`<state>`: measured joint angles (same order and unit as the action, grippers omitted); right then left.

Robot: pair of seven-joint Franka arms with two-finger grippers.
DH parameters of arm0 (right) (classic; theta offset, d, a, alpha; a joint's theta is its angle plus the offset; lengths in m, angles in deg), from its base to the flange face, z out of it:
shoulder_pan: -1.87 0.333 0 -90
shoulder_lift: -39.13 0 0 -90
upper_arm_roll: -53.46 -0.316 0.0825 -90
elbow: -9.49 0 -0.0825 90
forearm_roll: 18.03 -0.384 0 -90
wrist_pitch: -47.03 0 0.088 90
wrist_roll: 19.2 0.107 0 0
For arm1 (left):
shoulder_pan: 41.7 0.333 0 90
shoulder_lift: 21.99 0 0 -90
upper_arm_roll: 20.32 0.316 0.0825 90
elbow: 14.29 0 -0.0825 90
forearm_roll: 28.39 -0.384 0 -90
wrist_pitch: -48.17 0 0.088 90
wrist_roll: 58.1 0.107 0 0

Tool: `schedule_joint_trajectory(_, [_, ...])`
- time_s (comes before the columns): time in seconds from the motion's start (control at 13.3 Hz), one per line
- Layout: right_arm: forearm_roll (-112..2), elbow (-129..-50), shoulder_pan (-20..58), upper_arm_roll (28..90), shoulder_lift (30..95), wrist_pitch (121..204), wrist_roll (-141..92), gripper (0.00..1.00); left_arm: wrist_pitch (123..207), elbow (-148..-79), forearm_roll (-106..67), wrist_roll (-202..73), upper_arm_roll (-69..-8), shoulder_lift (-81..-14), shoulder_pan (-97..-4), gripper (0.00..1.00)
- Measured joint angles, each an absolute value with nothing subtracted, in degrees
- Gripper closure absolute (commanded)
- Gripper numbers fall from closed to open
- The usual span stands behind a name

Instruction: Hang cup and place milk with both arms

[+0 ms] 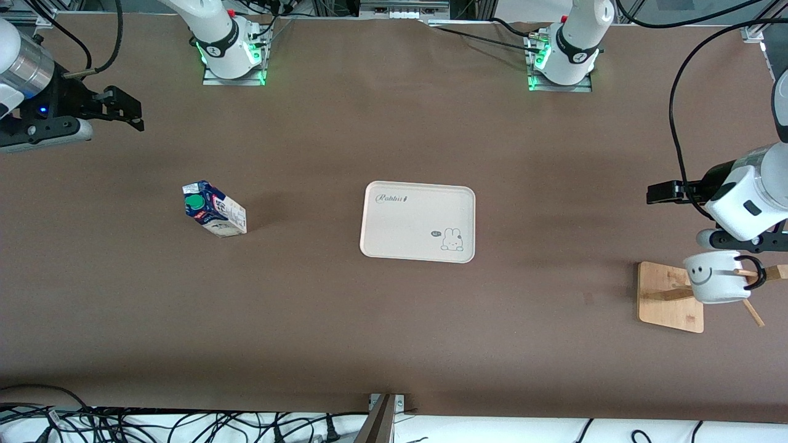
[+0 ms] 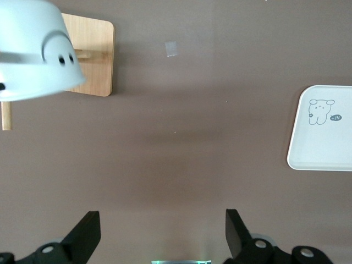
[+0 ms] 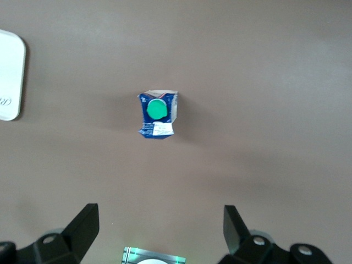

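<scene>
The white cup (image 1: 714,277) with a smiley face hangs by its black handle on a peg of the wooden rack (image 1: 668,298), at the left arm's end of the table. In the left wrist view the cup (image 2: 33,60) shows above the rack's base (image 2: 94,55). My left gripper (image 1: 663,194) is open and empty over bare table beside the rack; its wrist view shows it (image 2: 163,231) with jaws wide apart. The blue-and-white milk (image 1: 214,210) with a green cap stands on the table toward the right arm's end. My right gripper (image 1: 126,111) hangs open and empty, apart from the milk (image 3: 158,114), with nothing between its fingers (image 3: 161,228).
A cream tray (image 1: 375,246) with a rabbit drawing lies at the table's middle, with nothing on it; its edge shows in both wrist views (image 2: 300,154) (image 3: 11,77). Cables run along the table edge nearest the front camera. The arms' bases stand at the farthest edge.
</scene>
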<state>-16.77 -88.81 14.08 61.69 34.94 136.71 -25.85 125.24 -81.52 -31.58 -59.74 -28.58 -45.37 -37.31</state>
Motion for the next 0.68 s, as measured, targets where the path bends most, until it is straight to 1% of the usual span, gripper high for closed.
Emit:
schedule_joint_trajectory(0.15, [-16.83,-87.64,7.48,57.64,36.11,136.98,-26.30,0.00,128.52,-83.62,-31.56,-58.96,-28.54,-44.19,-37.21,0.00])
schedule_joint_trajectory(0.23, [-16.95,-86.66,6.11,57.08,37.05,136.93,-26.45,0.00,132.67,-86.95,-31.56,-58.85,-28.32,-42.26,-37.39,0.00])
schedule_joint_trajectory(0.38, [-17.15,-85.46,5.82,56.63,38.24,136.73,-26.18,0.00,142.00,-96.59,-31.46,-58.79,-26.22,-36.18,-38.96,0.00])
schedule_joint_trajectory(0.45, [-17.28,-85.21,5.87,56.21,38.38,136.69,-25.99,0.00,145.27,-100.70,-31.37,-58.78,-24.23,-33.19,-40.46,0.00])
schedule_joint_trajectory(0.6, [-17.38,-84.75,6.09,55.51,38.38,136.53,-25.87,0.00,150.64,-106.49,-31.26,-58.78,-20.81,-28.20,-42.99,0.00])
schedule_joint_trajectory(0.68, [-17.39,-84.60,6.34,55.37,38.38,136.50,-25.84,0.00,153.92,-109.34,-31.20,-58.76,-20.07,-25.97,-43.42,0.00])
